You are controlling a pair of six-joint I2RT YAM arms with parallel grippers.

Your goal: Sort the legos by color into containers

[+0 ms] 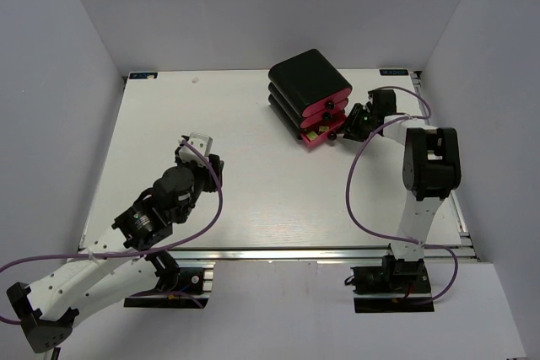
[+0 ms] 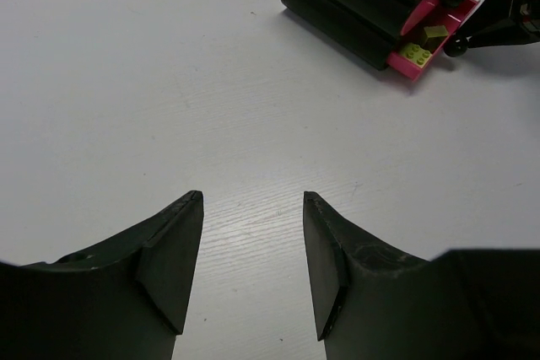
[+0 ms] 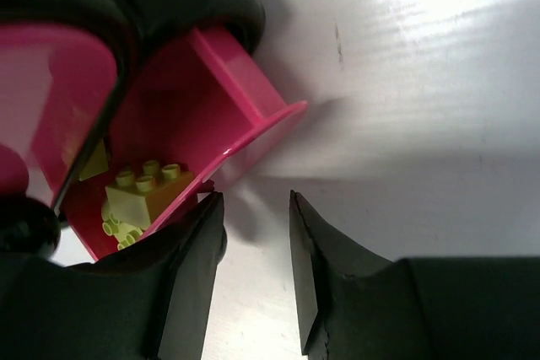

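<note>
From above, three pink drawers [image 1: 327, 105] sat in one black cabinet [image 1: 305, 75], only the lowest pulled out, with the right gripper [image 1: 358, 122] just beside its front and the left gripper [image 1: 199, 154] well apart. The left wrist showed spread, empty fingers [image 2: 169, 267]. The right wrist showed fingers [image 3: 190, 280] slightly parted, pinching nothing, beside at least two yellow-green legos [image 3: 150, 190] in that drawer; pushing its front squarely seemed best.
</note>
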